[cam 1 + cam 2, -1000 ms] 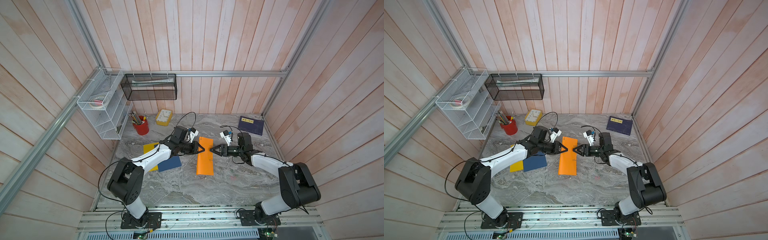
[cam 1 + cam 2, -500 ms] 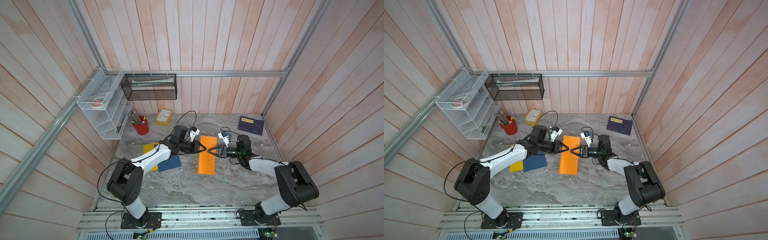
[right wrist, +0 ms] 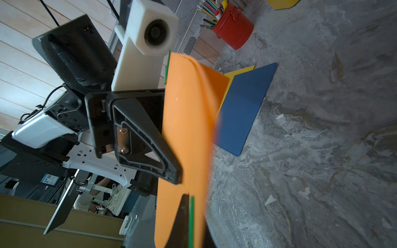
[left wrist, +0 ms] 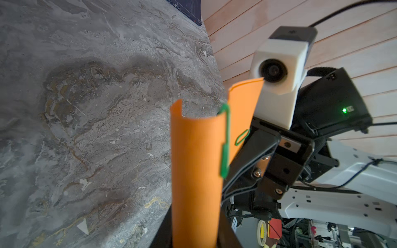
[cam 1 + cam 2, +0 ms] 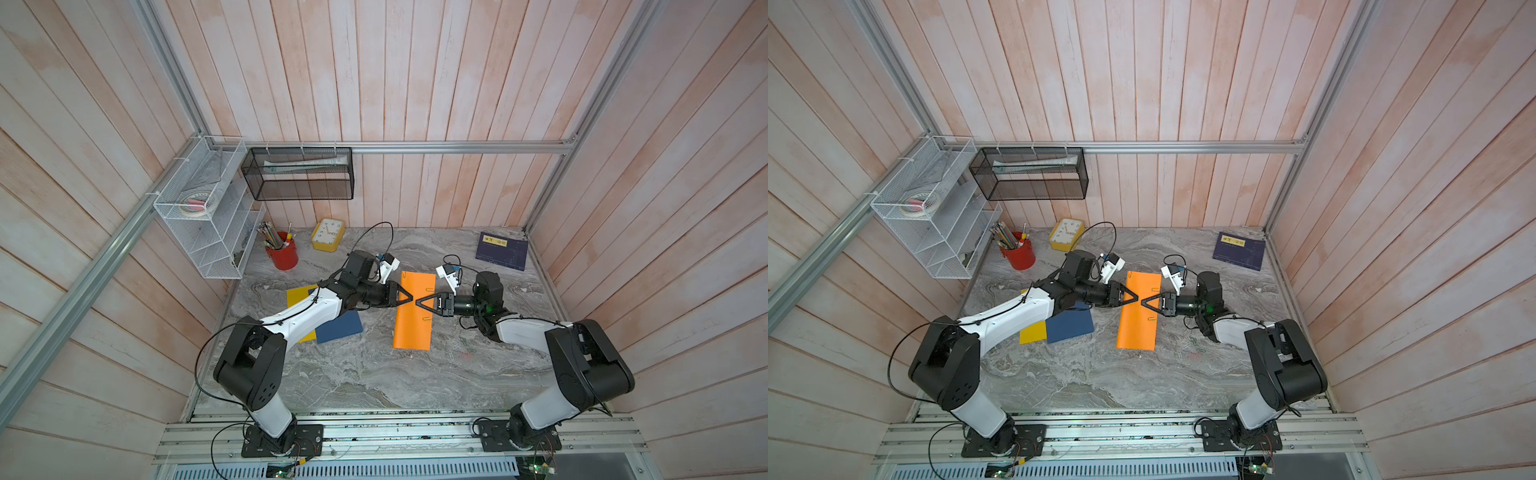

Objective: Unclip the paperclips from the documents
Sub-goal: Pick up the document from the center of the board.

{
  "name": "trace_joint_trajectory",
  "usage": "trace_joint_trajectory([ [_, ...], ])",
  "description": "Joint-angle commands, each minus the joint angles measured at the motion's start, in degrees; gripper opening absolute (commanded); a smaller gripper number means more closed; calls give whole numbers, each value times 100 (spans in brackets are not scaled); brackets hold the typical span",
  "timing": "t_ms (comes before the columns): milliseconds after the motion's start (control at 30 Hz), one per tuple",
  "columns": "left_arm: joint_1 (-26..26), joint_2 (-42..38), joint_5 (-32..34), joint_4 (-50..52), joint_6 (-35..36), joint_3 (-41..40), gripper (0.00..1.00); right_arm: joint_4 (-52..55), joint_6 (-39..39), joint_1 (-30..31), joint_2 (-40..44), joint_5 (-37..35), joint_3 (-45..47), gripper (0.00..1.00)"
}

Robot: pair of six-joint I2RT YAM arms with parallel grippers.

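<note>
The orange document (image 5: 413,328) is held a little off the table, curled, between my two grippers in both top views. My left gripper (image 5: 409,298) is partly open around its left edge; in the left wrist view the sheet (image 4: 195,171) fills the gap between the jaws of that gripper (image 4: 195,236). My right gripper (image 5: 417,300) is shut at the right edge, near a green paperclip seen beside its finger in the right wrist view (image 3: 190,221). A second green paperclip (image 4: 242,137) sits further along that edge. The yellow document (image 5: 296,296) and blue document (image 5: 338,328) lie under the left arm.
Several loose paperclips (image 5: 451,355) lie on the marble table right of the orange sheet. A navy booklet (image 5: 501,251) lies at the back right. A red pencil cup (image 5: 282,254), a yellow clock (image 5: 328,235), a white wire rack (image 5: 208,208) and a black mesh basket (image 5: 299,174) stand at the back left.
My right gripper has moved left to the orange document's right edge and shut there. The left arm has stayed in place with the sheet.
</note>
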State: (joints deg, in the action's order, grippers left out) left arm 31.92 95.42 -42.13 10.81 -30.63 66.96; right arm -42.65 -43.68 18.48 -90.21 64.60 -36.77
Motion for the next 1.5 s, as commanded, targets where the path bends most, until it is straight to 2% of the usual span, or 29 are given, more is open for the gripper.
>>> trace_joint_trajectory([
  [0, -44, -221, 16, 69, 150, 153, 42, 56, 124, -93, 109, 113, -40, 0],
  [100, -143, -292, 37, 58, 196, 138, 55, 419, 330, -192, 255, 113, -102, 0],
  [200, -253, -409, 21, -6, 266, 90, 63, 808, 560, -279, 418, 114, -179, 0],
  [667, -732, -861, -386, -850, 530, -592, 78, 1445, 761, -354, 912, 549, -453, 0],
  [967, -746, -790, -665, -1207, 503, -852, 79, 1075, 384, -362, 1035, 777, -496, 0],
  [1267, -714, -688, -1477, -2056, 59, -846, 81, 679, 154, -363, 796, 936, -427, 0],
  [1467, -700, -639, -1382, -1804, 207, -820, 80, -164, -425, -362, 777, 1092, -311, 0],
])
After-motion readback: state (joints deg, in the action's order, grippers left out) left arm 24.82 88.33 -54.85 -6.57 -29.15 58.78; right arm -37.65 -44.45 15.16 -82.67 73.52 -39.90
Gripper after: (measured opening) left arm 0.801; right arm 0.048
